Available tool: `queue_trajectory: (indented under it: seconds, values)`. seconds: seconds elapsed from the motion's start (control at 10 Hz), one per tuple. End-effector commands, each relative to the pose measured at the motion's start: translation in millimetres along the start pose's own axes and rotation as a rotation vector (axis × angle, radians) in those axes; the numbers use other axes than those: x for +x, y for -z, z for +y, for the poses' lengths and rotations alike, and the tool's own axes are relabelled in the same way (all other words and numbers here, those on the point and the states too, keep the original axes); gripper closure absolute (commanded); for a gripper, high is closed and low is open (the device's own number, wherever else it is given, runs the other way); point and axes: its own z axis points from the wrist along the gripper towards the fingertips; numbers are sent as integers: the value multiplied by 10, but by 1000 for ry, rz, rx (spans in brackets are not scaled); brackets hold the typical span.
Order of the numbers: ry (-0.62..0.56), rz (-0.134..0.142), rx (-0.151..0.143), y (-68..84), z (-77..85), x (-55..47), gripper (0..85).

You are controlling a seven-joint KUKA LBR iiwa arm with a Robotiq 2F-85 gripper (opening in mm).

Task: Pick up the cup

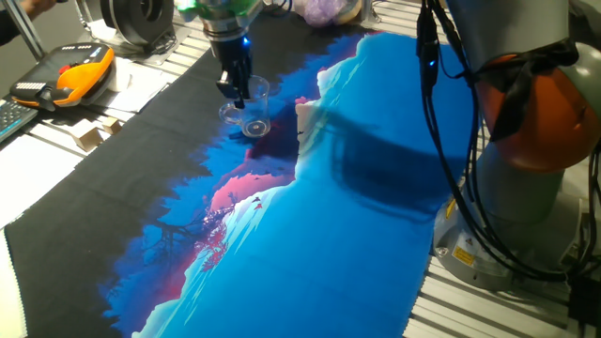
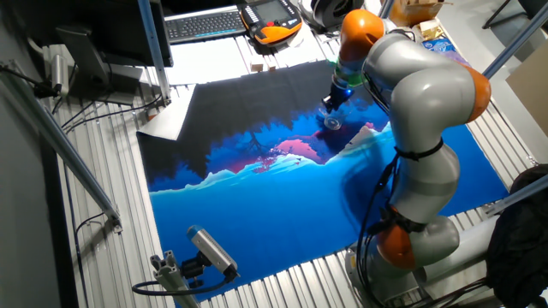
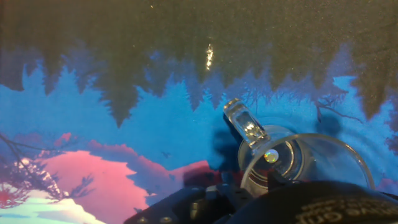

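The cup (image 1: 252,111) is a small clear mug at the far end of the blue, pink and black cloth (image 1: 310,216), where the blue print meets the black. My gripper (image 1: 237,92) comes down on it from above, its fingers straddling the near wall at the rim and closing on it. In the hand view the cup (image 3: 298,165) sits right under the hand at lower right, with its loop handle (image 3: 245,123) pointing up-left. The other fixed view shows the gripper (image 2: 331,109) over the cup (image 2: 331,123). I cannot tell whether the base touches the cloth.
A pale patch of the cloth's print lies just right of the cup. An orange-and-black pendant (image 1: 80,75) and a cardboard piece (image 1: 94,131) sit off the cloth to the left. The arm's base (image 1: 526,188) stands at the right, and a keyboard (image 2: 201,24) lies beyond the cloth.
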Motion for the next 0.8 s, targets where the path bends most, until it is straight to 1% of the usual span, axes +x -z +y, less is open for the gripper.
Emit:
queue_trajectory:
  seconds: [0.0, 0.1, 0.2, 0.3, 0.4, 0.5, 0.7]
  values:
    - [30, 17, -12, 23, 16, -3, 850]
    - [45, 25, -6, 90, 44, 18, 850]
    - [40, 43, 0, 195, 88, 51, 850]
    - [30, 52, -2, 340, 151, 102, 850]
    - [22, 63, 5, 468, 220, 164, 850]
    - [9, 65, 8, 589, 296, 228, 850]
    - [-10, 70, 34, 857, 498, 364, 850]
